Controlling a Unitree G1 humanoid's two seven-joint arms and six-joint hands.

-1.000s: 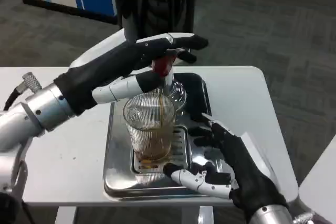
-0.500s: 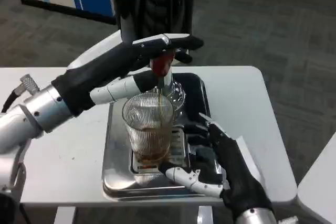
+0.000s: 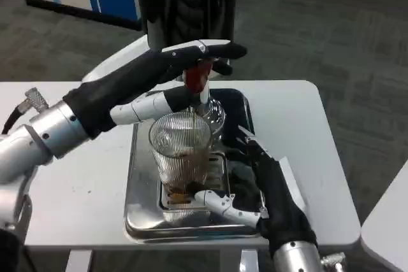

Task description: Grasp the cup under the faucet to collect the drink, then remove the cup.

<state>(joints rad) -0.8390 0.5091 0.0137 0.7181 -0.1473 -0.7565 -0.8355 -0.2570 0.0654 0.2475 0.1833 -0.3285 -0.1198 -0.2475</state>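
We see the cup point(image 3: 182, 155), a ribbed clear glass, standing upright on the grate of the metal tray point(image 3: 137, 208) that sits on the white bench point(image 3: 76, 183), directly below the faucet point(image 3: 203, 97), with a thin brown stream falling into it and a little brown drink gathered at its bottom. Our right hand point(image 3: 264, 192) lies just to the cup's right and a little toward us, fingers apart and holding nothing, with the thumb point(image 3: 220, 203) reaching across in front of the cup's base, near it but, as far as we can tell, not touching. So the cup lies to the left of that palm and slightly away from us, its long axis vertical, and a grasp from the side would need the fingers to close leftward around the wall. Our left hand point(image 3: 172, 71) is higher up, pressing on the red tap handle point(image 3: 197, 78) above the cup. We judge the right hand the nearer and freer one for taking the cup, once filling is done.
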